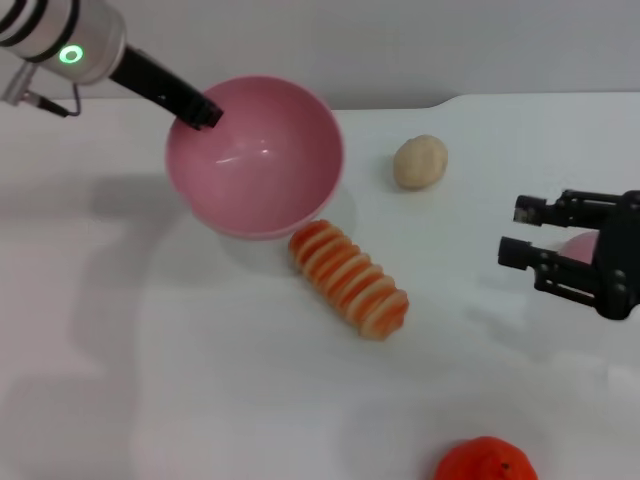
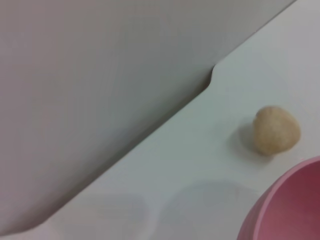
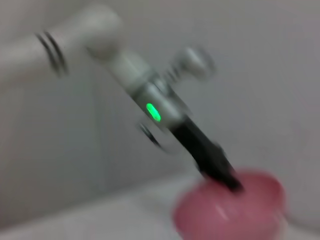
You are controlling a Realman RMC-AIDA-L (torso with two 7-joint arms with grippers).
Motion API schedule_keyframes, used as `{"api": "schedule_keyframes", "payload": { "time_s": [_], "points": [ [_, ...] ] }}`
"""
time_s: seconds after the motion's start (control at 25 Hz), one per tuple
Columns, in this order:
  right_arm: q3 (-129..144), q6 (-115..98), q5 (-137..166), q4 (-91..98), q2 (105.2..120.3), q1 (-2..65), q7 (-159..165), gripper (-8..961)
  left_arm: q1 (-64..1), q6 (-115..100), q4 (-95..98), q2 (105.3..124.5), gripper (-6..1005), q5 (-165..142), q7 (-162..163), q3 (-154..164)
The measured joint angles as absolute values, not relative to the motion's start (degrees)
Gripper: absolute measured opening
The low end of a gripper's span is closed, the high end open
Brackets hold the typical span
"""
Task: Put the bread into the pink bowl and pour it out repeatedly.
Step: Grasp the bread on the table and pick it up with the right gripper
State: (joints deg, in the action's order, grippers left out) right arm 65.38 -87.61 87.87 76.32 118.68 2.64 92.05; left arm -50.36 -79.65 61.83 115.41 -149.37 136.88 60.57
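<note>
One left gripper (image 1: 205, 112) is clamping the pink bowl (image 1: 262, 160) rim, tilting it to spill; bread (image 1: 349, 278) is lying below-right of it, right gripper (image 1: 522, 232) is moving, part open.

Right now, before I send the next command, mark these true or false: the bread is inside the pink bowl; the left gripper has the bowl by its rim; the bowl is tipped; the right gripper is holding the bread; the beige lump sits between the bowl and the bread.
1. The bread is inside the pink bowl. False: it lies on the table just in front of the bowl.
2. The left gripper has the bowl by its rim. True.
3. The bowl is tipped. True: its opening faces the camera.
4. The right gripper is holding the bread. False: it is open, off to the right.
5. The beige lump sits between bowl and bread. False: it lies to the bowl's right.
</note>
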Motion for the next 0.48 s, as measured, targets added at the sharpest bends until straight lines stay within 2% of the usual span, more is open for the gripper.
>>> {"api": "schedule_keyframes", "payload": {
  "time_s": [0.2, 0.48],
  "points": [
    [65.33, -85.0, 102.61, 86.92, 118.82, 5.63, 107.21, 536, -49.76, -80.22, 62.84, 115.64, 42, -150.09, 136.99, 60.14],
    [68.0, -84.96, 122.99, 93.57, 118.74, 15.3, 122.45, 576, -49.0, -80.34, 63.52, 116.07, 42, -150.29, 136.61, 60.11]
  ]
}}
